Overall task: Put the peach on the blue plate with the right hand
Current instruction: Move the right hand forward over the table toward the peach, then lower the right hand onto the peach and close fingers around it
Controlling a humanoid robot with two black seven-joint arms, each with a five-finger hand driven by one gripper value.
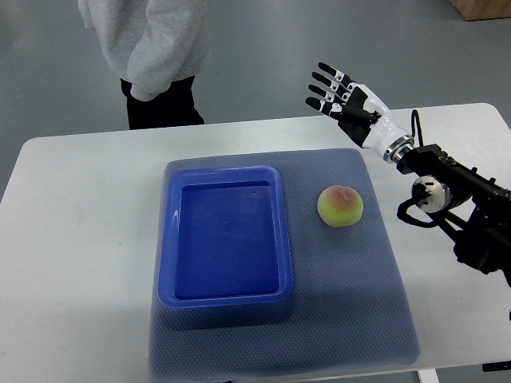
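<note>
We hold our right hand (339, 100) open and empty, fingers spread, at twelve o'clock of the peach (341, 206). The peach lies at three o'clock of the plate (226, 291). Reaching comes next: descend, grasp.

Peach (340, 206) on mat (363, 319), just right of plate (226, 299); mat on table (72, 263).

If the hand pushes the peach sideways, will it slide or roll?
Probably roll: the peach looks round, lying free on the grey mat. The mat's textured surface may slow it. Its skin likely bruises, so a gentle grasp seems wise.
</note>
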